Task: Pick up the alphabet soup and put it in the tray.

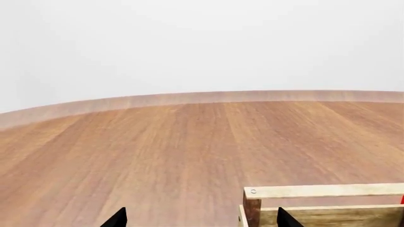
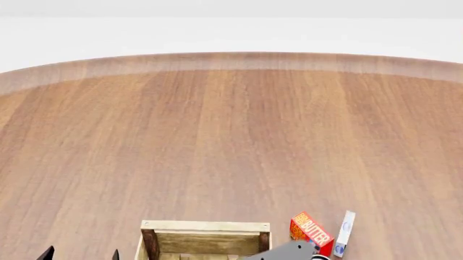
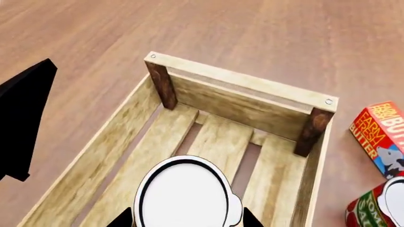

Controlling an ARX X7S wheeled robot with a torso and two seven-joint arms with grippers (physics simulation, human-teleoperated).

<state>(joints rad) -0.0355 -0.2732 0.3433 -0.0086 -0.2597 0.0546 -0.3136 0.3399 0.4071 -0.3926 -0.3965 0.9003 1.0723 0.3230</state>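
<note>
In the right wrist view a can with a pale round top ringed in black, the alphabet soup, sits between the two dark fingertips of my right gripper. Its label is hidden. It hangs over the slatted bottom of the tray, a light-wood crate with dark corner posts. The tray's far end shows at the bottom of the head view. My left gripper is open, with nothing held, beside the tray's corner. Its tips also show in the head view.
A red butter box and a red-and-green can stand just outside the tray. The head view shows the butter box and a slim white-blue box. The round wooden table stretches far ahead. A black fingertip of my left gripper shows beside the tray.
</note>
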